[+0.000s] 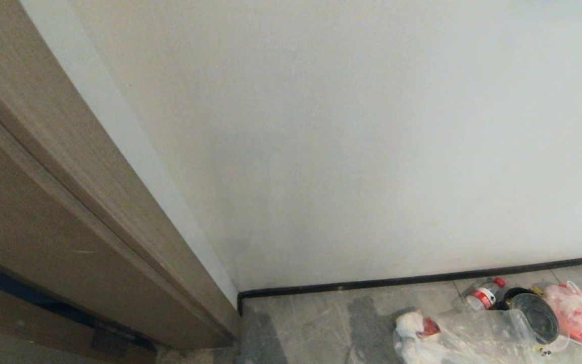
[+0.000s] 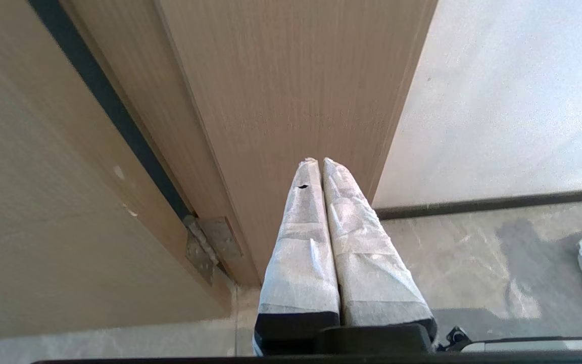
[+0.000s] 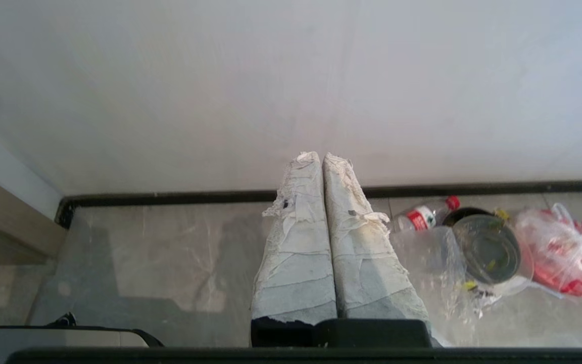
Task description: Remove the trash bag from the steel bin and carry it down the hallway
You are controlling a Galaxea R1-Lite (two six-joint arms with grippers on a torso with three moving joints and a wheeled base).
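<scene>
- The steel bin (image 1: 536, 314) stands on the hallway floor (image 1: 321, 323) close to the black skirting (image 1: 422, 278), at about five o'clock in the head view. Its dark mouth faces the camera.
- A clear plastic trash bag (image 1: 488, 331) is draped about the bin's rim and spreads slackly over the tiles on the side toward the door frame. Whether it is still seated in the bin or partly pulled out cannot be told.
- Around the bin: a clear bottle (image 1: 483, 294) with red cap and label lies just beside it at eleven o'clock, a red-and-white plastic bag (image 1: 579, 313) sits just beside it at three o'clock, and a white crumpled wad (image 1: 415, 326) lies at nine o'clock.
- The right gripper (image 3: 321, 157) hangs well apart from the bin, jaws clenched on nothing, facing the white wall (image 1: 372, 126).
- The left gripper (image 2: 320, 163) is likewise clenched and empty, facing the brown wood door frame (image 2: 291, 101), further still from the bin.
- Judgement: nothing is grasped, so removal is not done. Approach, grasp, lift-out and the carry down the hallway all remain.
</scene>
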